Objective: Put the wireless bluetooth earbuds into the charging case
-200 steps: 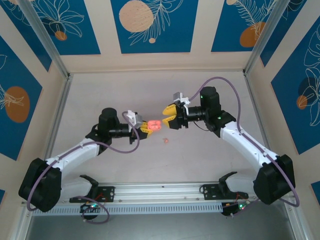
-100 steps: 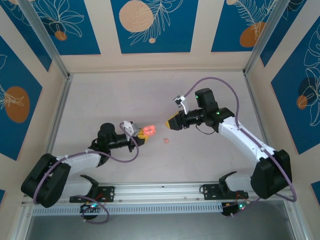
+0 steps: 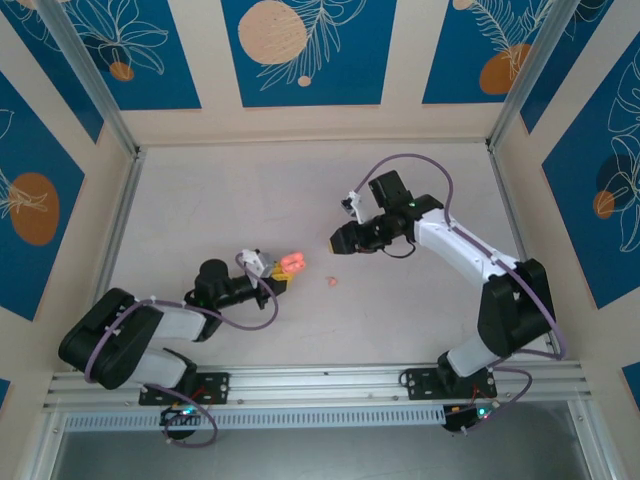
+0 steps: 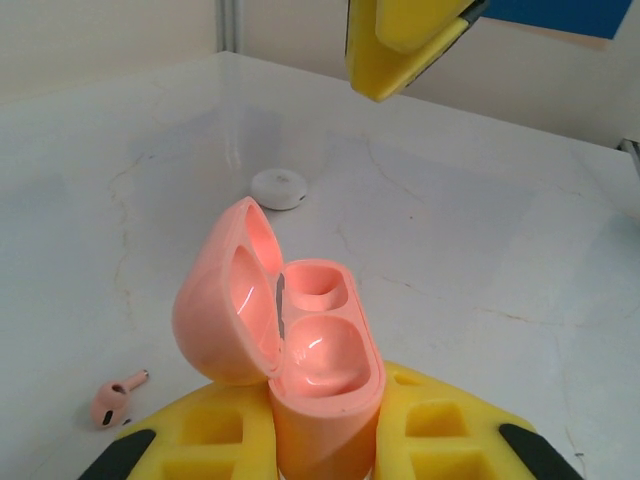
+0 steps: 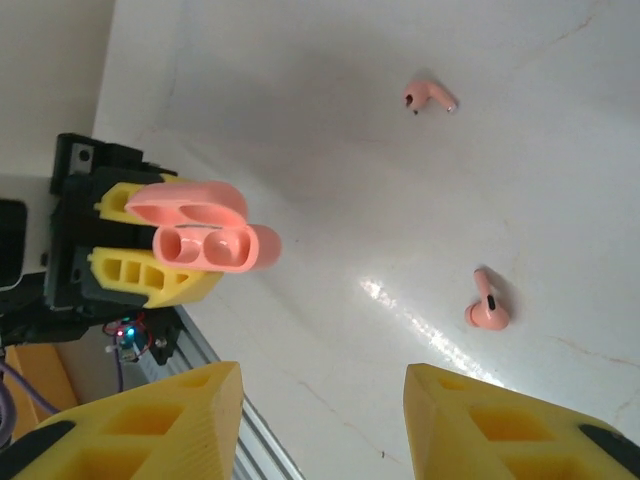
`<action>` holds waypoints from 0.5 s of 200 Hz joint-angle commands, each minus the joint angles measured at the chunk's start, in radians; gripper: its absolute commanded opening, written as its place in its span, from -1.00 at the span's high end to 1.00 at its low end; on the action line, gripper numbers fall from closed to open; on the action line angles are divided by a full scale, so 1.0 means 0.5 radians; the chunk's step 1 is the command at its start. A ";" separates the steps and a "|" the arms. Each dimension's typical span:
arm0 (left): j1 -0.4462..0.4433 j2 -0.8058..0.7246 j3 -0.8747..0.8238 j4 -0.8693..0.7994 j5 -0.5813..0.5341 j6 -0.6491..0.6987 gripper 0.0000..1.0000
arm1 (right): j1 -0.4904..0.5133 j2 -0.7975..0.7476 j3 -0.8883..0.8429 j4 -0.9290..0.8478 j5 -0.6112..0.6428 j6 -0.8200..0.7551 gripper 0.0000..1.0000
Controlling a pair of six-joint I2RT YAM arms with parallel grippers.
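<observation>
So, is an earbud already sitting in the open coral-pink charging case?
No, both wells of the coral-pink hinged charging case are plainly empty in the left wrist view.

Left arm point(image 3: 185, 322) and right arm point(image 3: 455, 245), of matching build.
White link shells between black joint housings; a purple cable point(image 3: 410, 157) loops along each; yellow moulded fingers point(image 5: 180, 420) with hollow cells and black corner pads.

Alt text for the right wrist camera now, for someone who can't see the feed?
The left gripper holds the coral-pink charging case at the left, lid open, both sockets empty. Two pink earbuds lie apart on the white table to its right. The right gripper stands open and empty at the bottom edge.
</observation>
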 commanded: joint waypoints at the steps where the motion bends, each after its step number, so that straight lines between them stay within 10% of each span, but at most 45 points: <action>1: 0.028 0.009 -0.014 0.187 -0.091 -0.118 0.67 | 0.055 0.121 0.171 -0.160 0.093 -0.121 0.11; 100: 0.242 -0.228 -0.031 -0.124 -0.377 -0.447 0.70 | 0.141 0.470 0.528 -0.011 0.076 -1.520 0.10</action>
